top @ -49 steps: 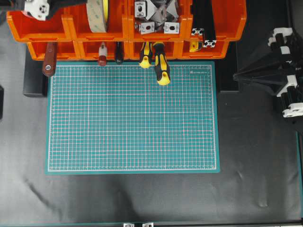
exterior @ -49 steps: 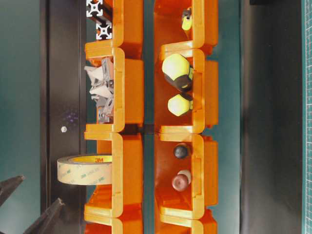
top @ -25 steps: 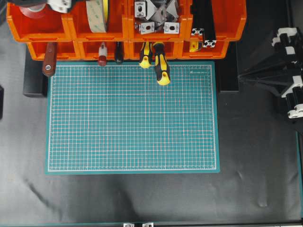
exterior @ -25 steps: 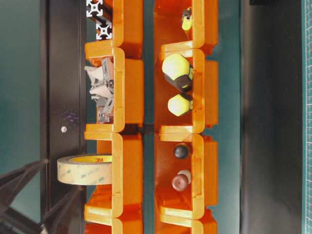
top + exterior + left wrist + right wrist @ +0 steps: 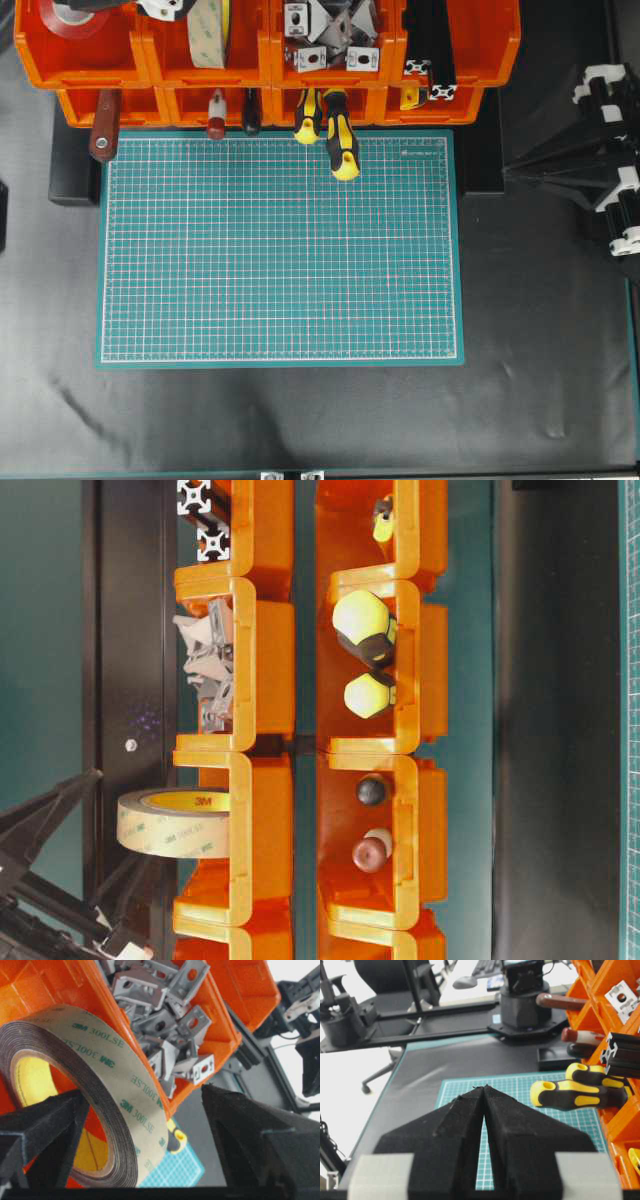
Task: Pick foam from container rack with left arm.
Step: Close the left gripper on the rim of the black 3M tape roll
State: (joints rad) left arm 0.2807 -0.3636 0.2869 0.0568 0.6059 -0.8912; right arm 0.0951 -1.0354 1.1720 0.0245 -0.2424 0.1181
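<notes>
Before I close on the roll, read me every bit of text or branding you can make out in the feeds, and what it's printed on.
"3M 300LSE", repeated in green across the liner of the foam.
"3M", in red on the same roll's yellow inner rim, table-level view; the pale liner print beside it is too faint to read.
Small white print at the upper right corner of the cutting mat: too small to read.
Nothing else legible.

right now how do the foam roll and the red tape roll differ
The foam stands on edge, tan side outward; the red tape roll lies flat in its bin. The foam is wider with a yellow inner rim, the red roll has a white core. Both sit in the container rack back row.
</notes>
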